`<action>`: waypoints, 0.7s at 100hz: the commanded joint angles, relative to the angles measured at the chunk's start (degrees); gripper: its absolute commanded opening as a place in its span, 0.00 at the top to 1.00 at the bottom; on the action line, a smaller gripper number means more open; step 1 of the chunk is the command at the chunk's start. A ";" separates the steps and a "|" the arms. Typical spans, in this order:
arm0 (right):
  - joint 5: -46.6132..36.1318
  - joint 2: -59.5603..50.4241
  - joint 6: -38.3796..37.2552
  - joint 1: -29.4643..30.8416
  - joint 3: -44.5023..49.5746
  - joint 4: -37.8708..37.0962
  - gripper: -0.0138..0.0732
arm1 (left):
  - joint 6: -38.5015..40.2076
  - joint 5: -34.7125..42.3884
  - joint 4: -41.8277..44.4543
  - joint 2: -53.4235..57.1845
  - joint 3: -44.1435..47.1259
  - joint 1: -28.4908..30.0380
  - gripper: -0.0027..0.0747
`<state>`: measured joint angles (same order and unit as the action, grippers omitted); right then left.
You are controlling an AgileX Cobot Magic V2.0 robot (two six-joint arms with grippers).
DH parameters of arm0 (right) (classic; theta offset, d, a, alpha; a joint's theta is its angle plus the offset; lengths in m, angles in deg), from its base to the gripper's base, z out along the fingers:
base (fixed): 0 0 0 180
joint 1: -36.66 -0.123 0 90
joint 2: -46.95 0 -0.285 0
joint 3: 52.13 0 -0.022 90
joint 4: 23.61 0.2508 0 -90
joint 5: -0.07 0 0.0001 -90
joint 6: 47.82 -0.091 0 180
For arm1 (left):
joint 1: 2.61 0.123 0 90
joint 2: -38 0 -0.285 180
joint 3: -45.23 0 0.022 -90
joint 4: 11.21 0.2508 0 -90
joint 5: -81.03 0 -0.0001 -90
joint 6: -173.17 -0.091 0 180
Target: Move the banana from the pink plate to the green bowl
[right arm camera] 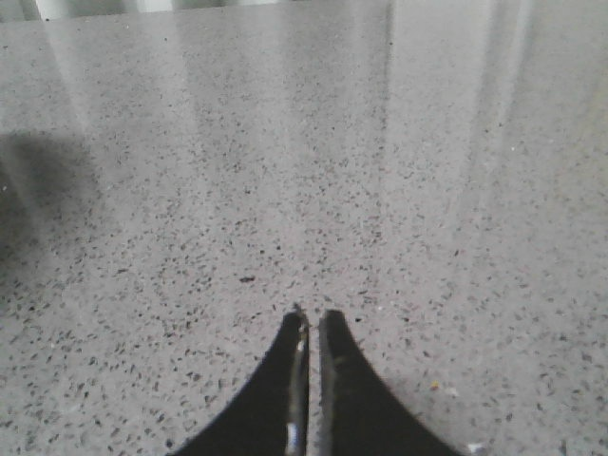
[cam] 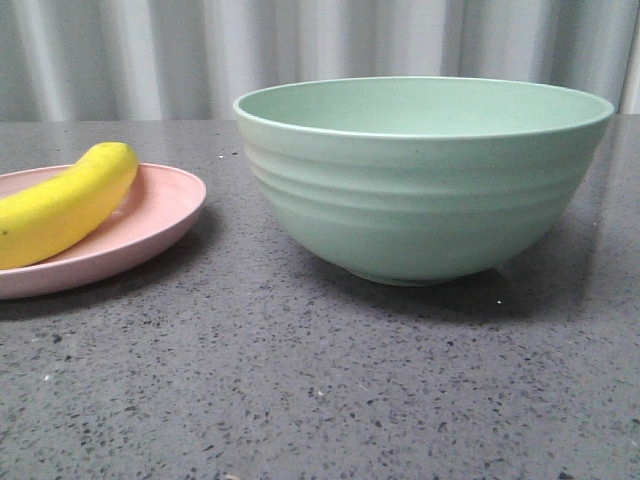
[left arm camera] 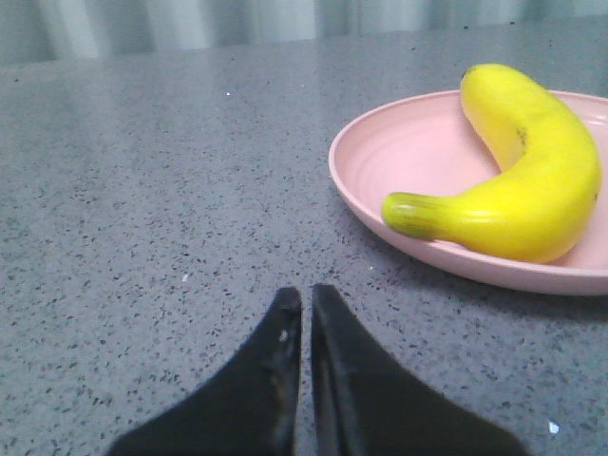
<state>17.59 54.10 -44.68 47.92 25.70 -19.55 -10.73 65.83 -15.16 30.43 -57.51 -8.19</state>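
Note:
The yellow banana (cam: 62,205) lies on the pink plate (cam: 165,215) at the left of the front view. The mint-green bowl (cam: 425,180) stands at centre right, apart from the plate, and its visible inside is bare. No gripper shows in the front view. In the left wrist view the banana (left arm camera: 527,180) curves on the plate (left arm camera: 399,161), its greenish stem towards my left gripper (left arm camera: 306,296), which is shut and empty over bare table short of the plate. My right gripper (right arm camera: 312,318) is shut and empty over bare table, with no task object in its view.
The table (cam: 300,380) is dark grey speckled stone. A pale ribbed curtain (cam: 300,50) hangs behind it. A dark shadow (right arm camera: 38,190) falls on the table in the right wrist view.

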 commanded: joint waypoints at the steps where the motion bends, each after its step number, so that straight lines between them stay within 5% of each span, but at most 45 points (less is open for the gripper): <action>1: -6.88 -1.31 0.28 0.25 1.09 -0.32 0.92 | 0.03 5.57 0.10 1.65 0.51 0.02 0.99; 70: -11.25 -1.23 0.28 0.25 1.09 -0.84 0.92 | 0.03 8.47 -0.01 1.65 0.51 0.02 0.99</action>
<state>11.50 54.10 -44.68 47.92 25.70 -19.79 -10.73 69.30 -15.04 30.43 -57.51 -8.19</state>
